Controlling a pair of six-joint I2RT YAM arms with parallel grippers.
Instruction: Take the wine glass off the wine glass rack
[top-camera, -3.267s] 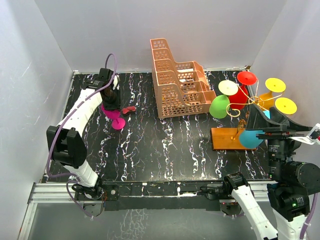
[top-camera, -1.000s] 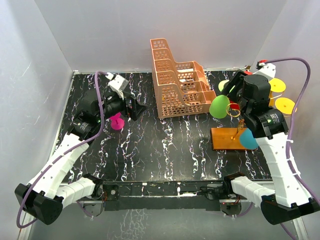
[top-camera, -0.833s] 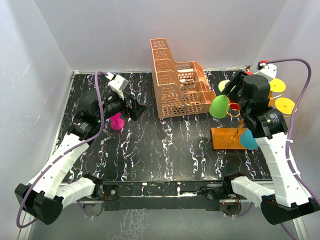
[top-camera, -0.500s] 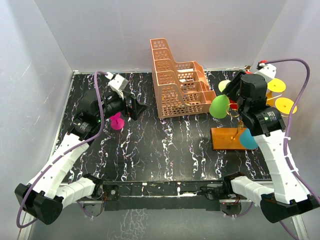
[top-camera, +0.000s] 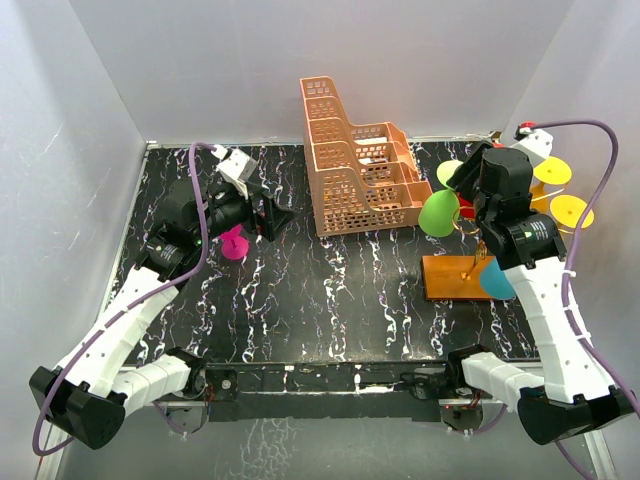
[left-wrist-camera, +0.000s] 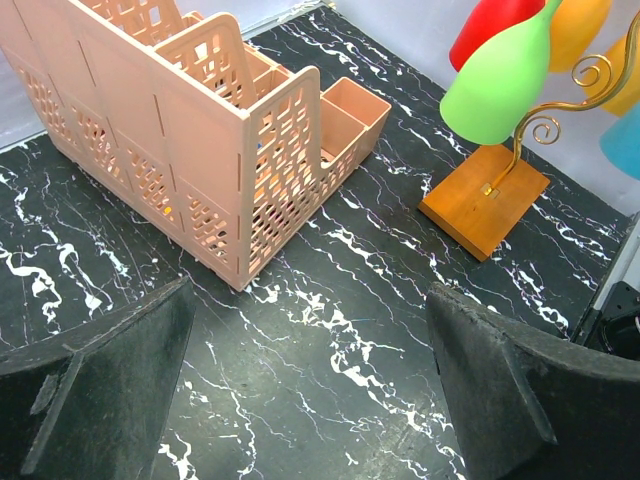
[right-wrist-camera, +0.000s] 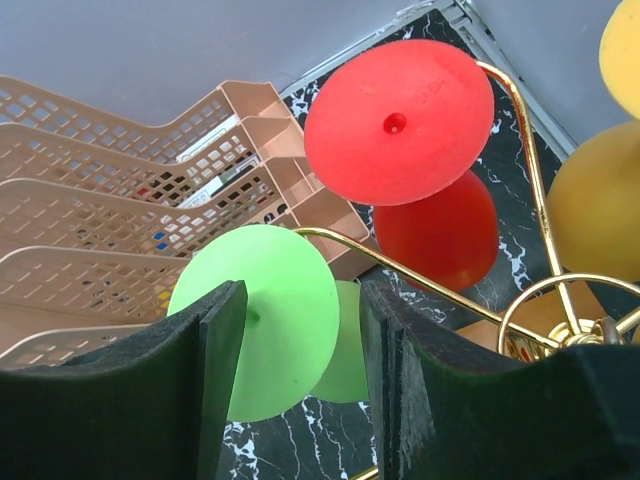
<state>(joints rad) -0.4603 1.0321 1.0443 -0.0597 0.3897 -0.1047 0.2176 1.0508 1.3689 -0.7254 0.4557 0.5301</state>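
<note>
Judging by the pose, the reach-to-grasp step is in hand. The right end effector (right-wrist-camera: 305, 292) is hovering at the wine glass rack (top-camera: 452, 277), on the right of the surface (top-camera: 340, 300), with its fingers spread and gripping nothing. The green wine glass (right-wrist-camera: 262, 318) is hanging bowl-down on a gold hook, its foot just beyond the gap. The left end effector (left-wrist-camera: 310, 292), spread and empty, is hanging just left of centre. The next move calls for closing on the green stem, then sliding it off along the hook.

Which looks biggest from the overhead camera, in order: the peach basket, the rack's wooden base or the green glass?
1. Peach basket, clearly largest.
2. Wooden base, partly hidden by the teal glass.
3. Green glass, smallest, though it hangs nearer the camera.
</note>
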